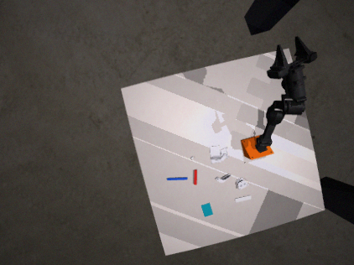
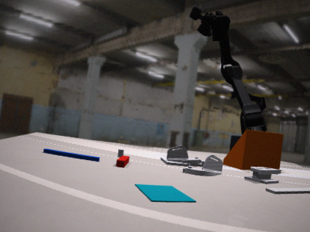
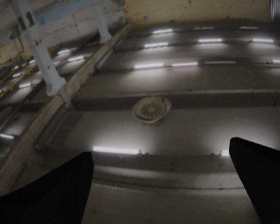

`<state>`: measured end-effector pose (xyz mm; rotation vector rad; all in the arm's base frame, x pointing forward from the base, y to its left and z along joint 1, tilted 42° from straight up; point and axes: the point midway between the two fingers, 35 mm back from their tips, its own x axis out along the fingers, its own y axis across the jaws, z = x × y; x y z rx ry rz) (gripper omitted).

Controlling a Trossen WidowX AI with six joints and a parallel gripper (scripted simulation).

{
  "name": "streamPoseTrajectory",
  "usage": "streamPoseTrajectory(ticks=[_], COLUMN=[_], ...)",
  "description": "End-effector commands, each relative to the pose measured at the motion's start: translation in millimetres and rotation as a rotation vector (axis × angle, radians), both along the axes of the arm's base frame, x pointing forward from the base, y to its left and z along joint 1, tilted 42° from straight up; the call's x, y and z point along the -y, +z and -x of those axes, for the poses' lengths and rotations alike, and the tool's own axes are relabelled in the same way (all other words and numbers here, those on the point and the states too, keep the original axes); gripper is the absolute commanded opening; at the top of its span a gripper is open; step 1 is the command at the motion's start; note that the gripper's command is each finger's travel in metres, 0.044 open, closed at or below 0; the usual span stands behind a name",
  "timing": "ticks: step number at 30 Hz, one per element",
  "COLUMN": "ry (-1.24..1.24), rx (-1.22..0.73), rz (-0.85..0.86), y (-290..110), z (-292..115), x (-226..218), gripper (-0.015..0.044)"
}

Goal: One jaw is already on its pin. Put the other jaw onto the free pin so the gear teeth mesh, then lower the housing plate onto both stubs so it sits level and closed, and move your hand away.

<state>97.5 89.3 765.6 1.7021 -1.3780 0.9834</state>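
My gripper (image 1: 288,42) (image 2: 199,21) (image 3: 163,153) is open and empty, raised high above the far right corner of the table and away from all the parts. A pale base (image 1: 214,155) (image 2: 187,163) lies left of the arm's mount, with an upright, rounded jaw (image 2: 177,153) on it. The other jaw (image 1: 224,178) (image 2: 212,164) lies apart from the base on the table. A pale part with two stacked plates (image 1: 241,184) (image 2: 262,175), perhaps the housing plate, stands beside it. The pins, stubs and gear teeth are too small to make out.
The orange mount (image 1: 249,150) (image 2: 257,150) holds the arm. A flat pale bar (image 1: 243,199) (image 2: 288,191), red block (image 1: 195,177) (image 2: 123,161), blue bar (image 1: 177,179) (image 2: 71,155), teal square (image 1: 207,210) (image 2: 165,193) and small grey cylinder (image 1: 192,158) (image 2: 120,153) lie around.
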Motion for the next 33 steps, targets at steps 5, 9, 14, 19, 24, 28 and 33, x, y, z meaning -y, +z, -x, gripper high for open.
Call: streamPoseTrajectory(ticks=[5, 9, 14, 19, 24, 28, 33], ry=[-0.014, -0.045, -0.07, -0.087, -0.1, -0.108, -0.118], rx=[-0.02, -0.068, -0.138, -0.215, -0.296, -0.364, -0.438], rz=[0.042, 0.139, 0.263, 0.388, 0.511, 0.61, 0.725], y=[0.0, -1.9, -9.1, -22.2, -40.8, -59.7, -87.5], z=[-7.7, -26.6, -53.4, -82.4, -112.3, -136.6, -167.1], x=[-12.6, -41.2, -79.4, -118.4, -156.0, -184.5, -215.6], gripper=[0.044, 0.044, 0.044, 0.044, 0.044, 0.044, 0.044])
